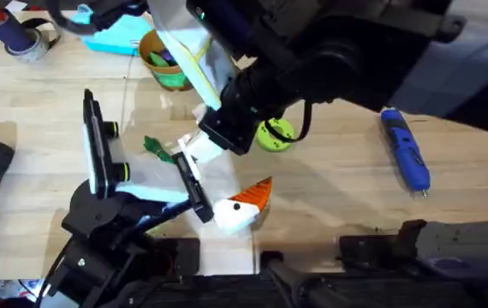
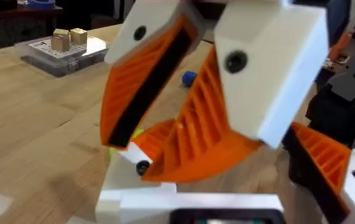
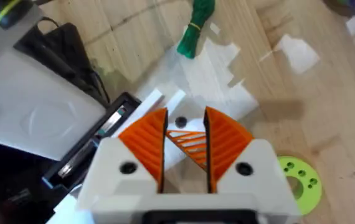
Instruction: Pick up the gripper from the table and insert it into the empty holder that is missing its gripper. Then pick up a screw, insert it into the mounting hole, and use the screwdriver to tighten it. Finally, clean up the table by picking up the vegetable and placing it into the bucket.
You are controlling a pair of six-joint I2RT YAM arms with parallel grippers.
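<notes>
1. Current hold. The right gripper is clamped on the gripper, its orange pads pressing the part's ribbed wedge from both sides. Gripping at the wedge leaves the white block end free, which is probably the end that must enter the mount.

2. Position of part. In the overhead view the gripper sits over the table centre, right at the empty end of the holder, a black rail carried by the left arm. The twin piece (orange wedge, dark dot) occupies the rail's other end. Whether the block is seated or merely touching the rail cannot be told.

3. Left gripper. Presented low and level, apparently to give the right arm a steady target. Its jaws appear open.

4. Surroundings.
- Vegetable: green, on the table just beside the holder, not yet in the bucket, which stands well apart at the far edge.
- Screwdriver: lying on the right side, untouched.
- Green disc: near the right wrist.
- Blue cup w/ tape roll: far left corner.

5. Obstructions. The right arm's bulk hides the insertion point from overhead, so check alignment via the wrist cams. Nothing else blocks the rail.
</notes>
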